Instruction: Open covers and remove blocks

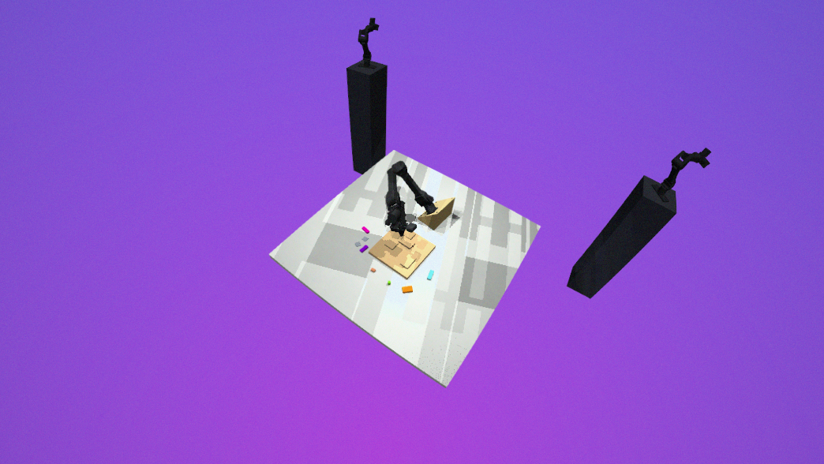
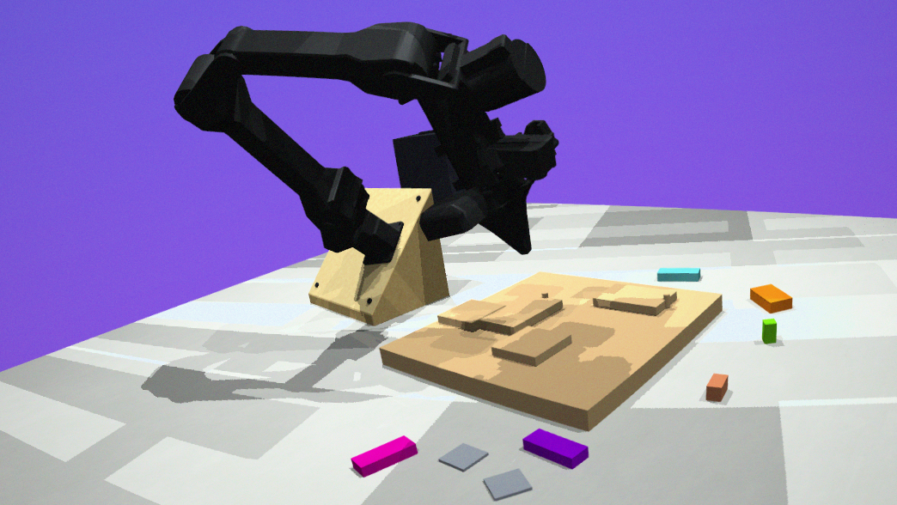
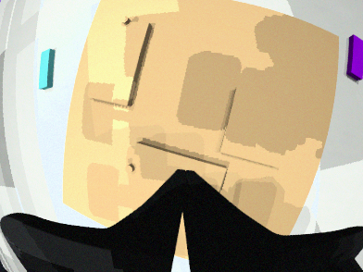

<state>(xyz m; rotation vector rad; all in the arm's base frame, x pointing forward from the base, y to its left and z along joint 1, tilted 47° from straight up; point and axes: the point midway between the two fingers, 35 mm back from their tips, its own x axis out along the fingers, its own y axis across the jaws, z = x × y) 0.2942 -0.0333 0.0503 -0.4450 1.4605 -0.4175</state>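
The wooden puzzle board (image 1: 385, 257) (image 2: 564, 390) (image 3: 208, 28) lies flat. Raised wooden covers stand on it, one toward the far right (image 2: 633, 296) (image 3: 111, 69), one toward the front (image 2: 533, 349) (image 3: 259, 134); two others overlap or nearly meet near the arm. Open wells cannot be made out. On the table clear of the board lie a cyan block (image 1: 430, 275) (image 2: 678, 274) (image 3: 46, 68), orange block (image 1: 406, 289) (image 2: 771, 295), green block (image 2: 768, 332), brown block (image 2: 716, 386), purple block (image 2: 555, 447) and magenta block (image 2: 384, 456). My gripper (image 2: 526, 251) (image 3: 184, 177) is shut, empty, above the board's arm-side part.
Two thin grey tiles, one nearer the board (image 2: 463, 456) and one farther out (image 2: 507, 483), lie between the magenta and purple blocks. The arm's wooden wedge base (image 1: 440, 214) (image 2: 433, 270) stands behind the board. Two black pillars (image 1: 367, 115) (image 1: 623, 236) carry other arms beyond the table.
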